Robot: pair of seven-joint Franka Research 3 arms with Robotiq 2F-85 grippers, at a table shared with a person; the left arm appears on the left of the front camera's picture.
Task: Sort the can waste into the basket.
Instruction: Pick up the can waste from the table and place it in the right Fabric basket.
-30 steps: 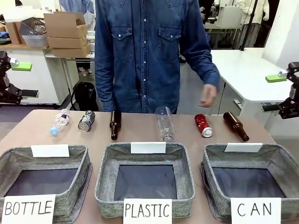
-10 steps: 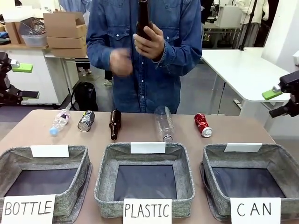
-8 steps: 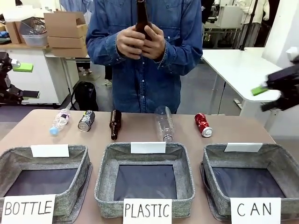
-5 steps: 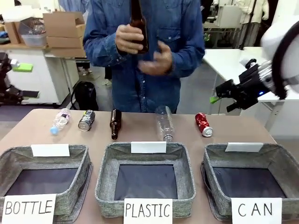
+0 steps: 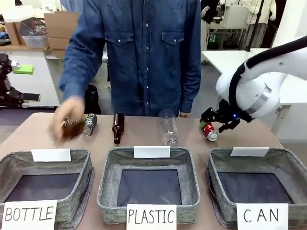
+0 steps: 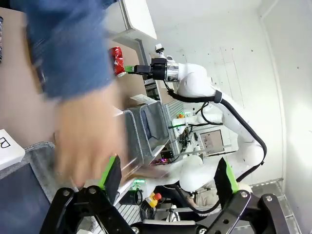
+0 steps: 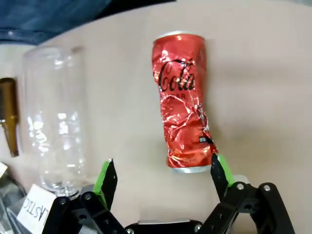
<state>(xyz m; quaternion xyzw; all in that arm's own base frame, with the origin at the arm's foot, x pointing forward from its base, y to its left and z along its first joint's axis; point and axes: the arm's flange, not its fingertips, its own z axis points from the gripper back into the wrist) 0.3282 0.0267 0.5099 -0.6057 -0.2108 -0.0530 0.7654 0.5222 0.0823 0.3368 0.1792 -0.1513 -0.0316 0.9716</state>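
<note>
The left gripper (image 6: 168,180) stood with its green-padded fingers (image 6: 111,176) spread wide apart. Just beyond them a person's blurred hand (image 6: 90,131), in a denim sleeve (image 6: 68,44), hung over the brown table (image 6: 17,105). Farther off, the white right arm (image 6: 195,85) stretched over the table, with the right gripper (image 6: 130,69) just beside a red can (image 6: 117,59) lying there. Grey fabric baskets (image 6: 146,122) sat between, seen edge-on.

Front cam sits on the robot's side, looking across the counter (image 5: 144,132) at the person (image 5: 144,57). Right wrist cam is super close, staring down at the red can (image 7: 184,122). Left wrist cam's rolled sideways and farther off. It catches that same red can (image 6: 117,61), and so does the front cam.
</note>
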